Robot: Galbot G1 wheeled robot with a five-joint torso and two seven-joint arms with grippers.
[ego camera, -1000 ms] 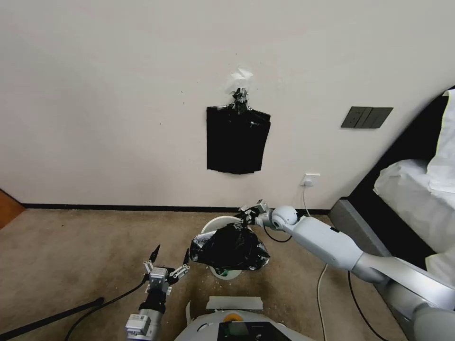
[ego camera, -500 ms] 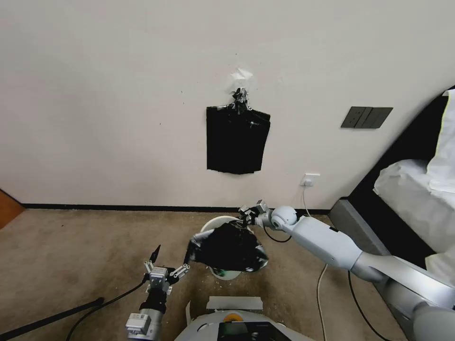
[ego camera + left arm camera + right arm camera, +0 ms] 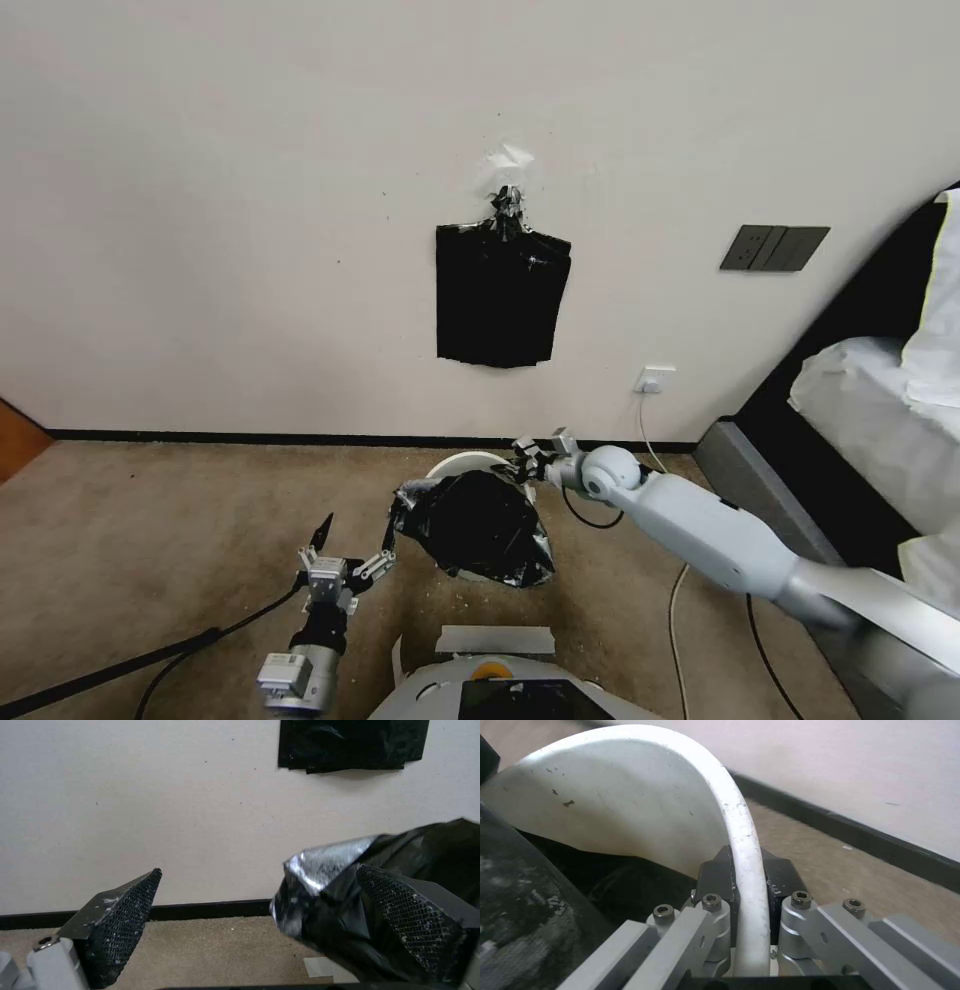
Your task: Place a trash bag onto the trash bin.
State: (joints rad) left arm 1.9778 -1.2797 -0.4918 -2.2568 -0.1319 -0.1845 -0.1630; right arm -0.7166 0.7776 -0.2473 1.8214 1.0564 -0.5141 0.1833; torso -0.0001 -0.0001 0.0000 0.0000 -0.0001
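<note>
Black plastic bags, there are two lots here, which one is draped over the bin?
The loose, crinkled trash bag lying over the trash bin on the floor; the flat bundle of bags hangs on the wall above.

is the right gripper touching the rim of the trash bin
Touching. In the right wrist view the right gripper has its dark fingertips pressed against both sides of the rolled rim of the trash bin, clamping it.

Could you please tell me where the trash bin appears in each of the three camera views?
Head view: the trash bin sits on the carpet at centre, its far rim peeking above the trash bag.
Left wrist view: hidden behind the bag.
Right wrist view: its rim is clamped by the right gripper.
Shared landmark: the bag.
</note>
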